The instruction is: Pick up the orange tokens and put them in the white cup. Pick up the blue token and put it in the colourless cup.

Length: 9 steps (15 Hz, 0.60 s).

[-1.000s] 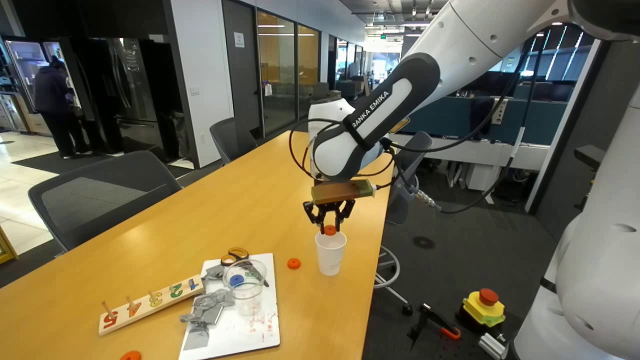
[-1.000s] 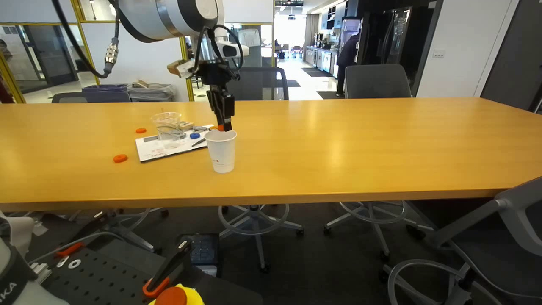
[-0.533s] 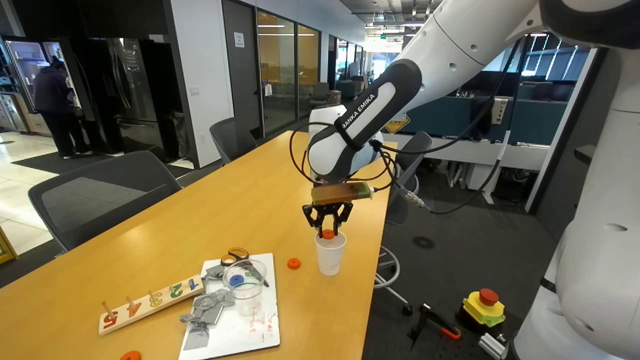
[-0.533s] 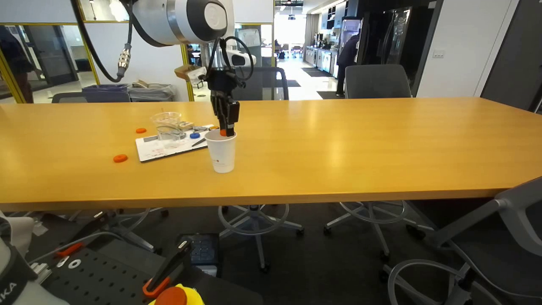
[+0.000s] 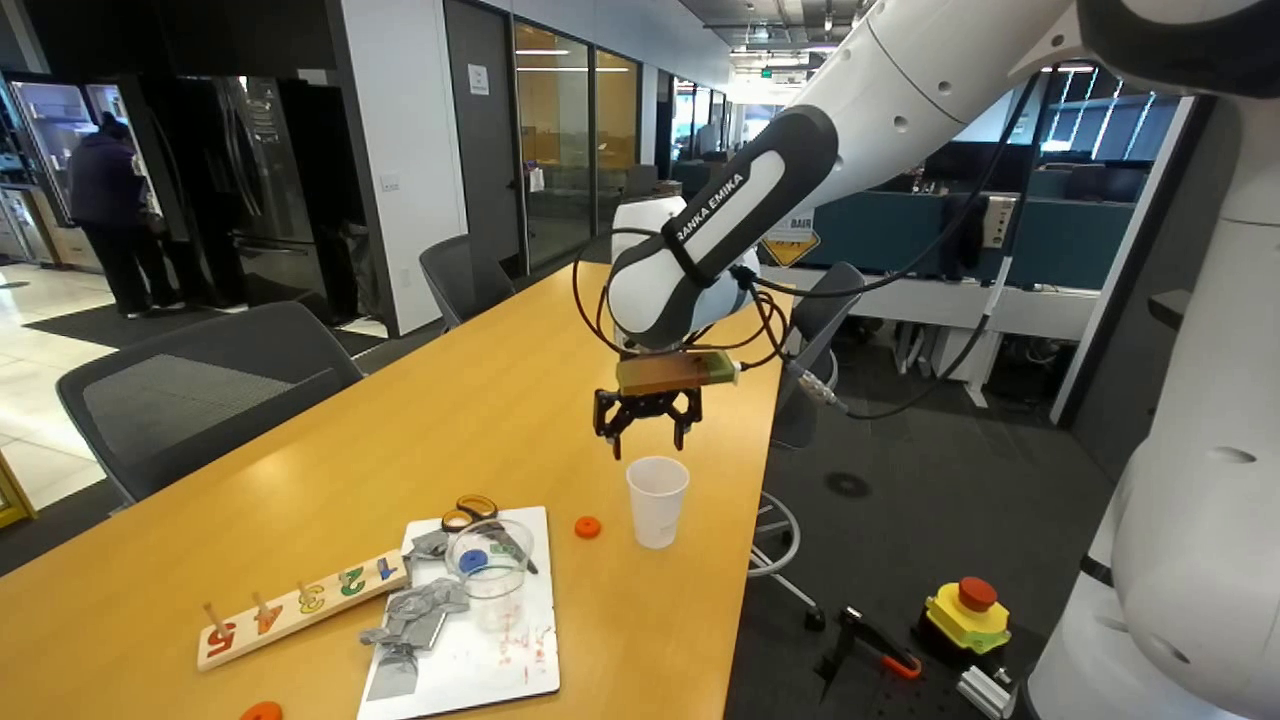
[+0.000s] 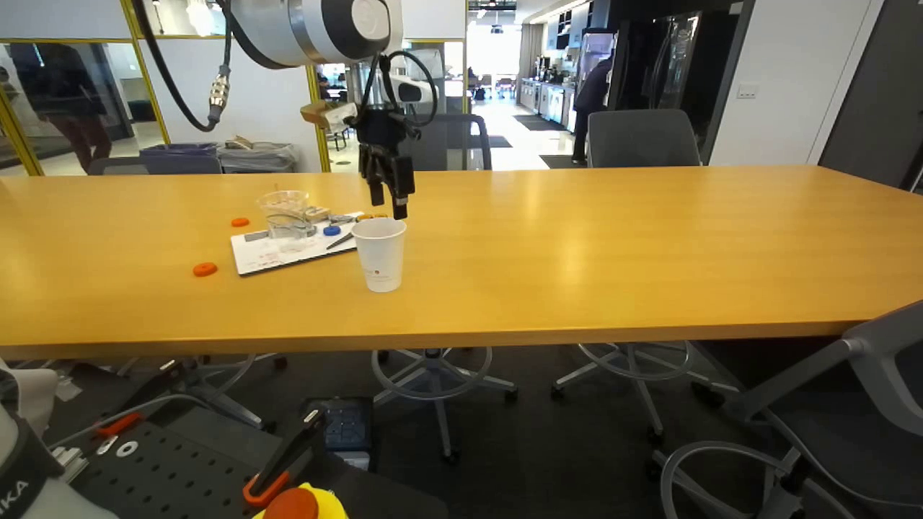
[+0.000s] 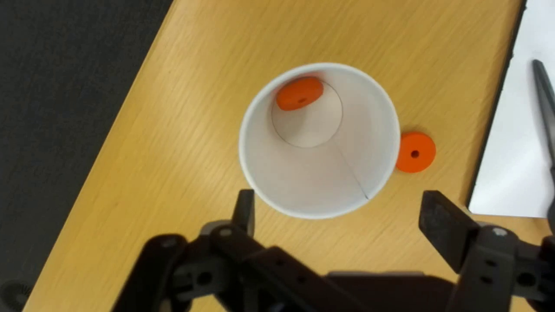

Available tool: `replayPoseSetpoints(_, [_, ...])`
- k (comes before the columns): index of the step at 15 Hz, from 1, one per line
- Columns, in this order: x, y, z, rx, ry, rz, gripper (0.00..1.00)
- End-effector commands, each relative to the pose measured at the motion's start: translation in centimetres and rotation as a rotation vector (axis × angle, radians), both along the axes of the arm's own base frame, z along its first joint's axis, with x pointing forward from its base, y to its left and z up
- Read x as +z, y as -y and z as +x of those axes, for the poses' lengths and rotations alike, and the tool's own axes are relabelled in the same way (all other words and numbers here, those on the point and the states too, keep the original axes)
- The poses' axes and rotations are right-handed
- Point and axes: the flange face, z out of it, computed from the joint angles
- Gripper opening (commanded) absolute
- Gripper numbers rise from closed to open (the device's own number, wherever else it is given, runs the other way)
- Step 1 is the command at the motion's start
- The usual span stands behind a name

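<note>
Nothing is held by the gripper (image 5: 648, 450), spread wide above the white cup (image 5: 656, 512), while the nearest loose token (image 7: 419, 146) is found flat on the table (image 5: 640, 625) between cup and board (image 5: 500, 672).

Arm (image 5: 900, 90) is wht w/ dk-grey trim (image 5: 815, 135), wht "RANKA EMIKA" lettering (image 5: 712, 207), blk cables (image 6: 162, 74) & claw (image 5: 648, 448).

The white cup (image 5: 657, 510) stands upright, its mouth open below the gripper (image 5: 648, 450), whose spread fingers have free air between them. Inside, an orange token (image 7: 300, 94) tilts against the wall, leaving part of the bottom free. A loose orange token (image 7: 422, 149) narrows the gap between white cup and whiteboard (image 5: 470, 675). On the whiteboard, a clear plastic cup (image 6: 286, 216) is an obstacle; in an exterior view, broad tabletop (image 6: 613, 252) right of the white cup gives passage.
</note>
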Motion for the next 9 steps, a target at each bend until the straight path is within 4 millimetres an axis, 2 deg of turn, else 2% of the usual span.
replayPoseSetpoints(1, [4.2,-2.4,1.4,0.152,0.093,0.017,1.0])
replayPoseSetpoints(3, [5.4,-4.5,2.0,0.248,0.133,0.029,1.0])
replayPoseSetpoints(5, [5.4,-6.7,2.5,0.342,0.173,0.047,1.0])
replayPoseSetpoints(7, [4.2,-8.8,2.8,0.445,0.186,0.08,1.0])
replayPoseSetpoints(9, [2.0,-10.4,3.1,0.556,0.174,0.107,1.0])
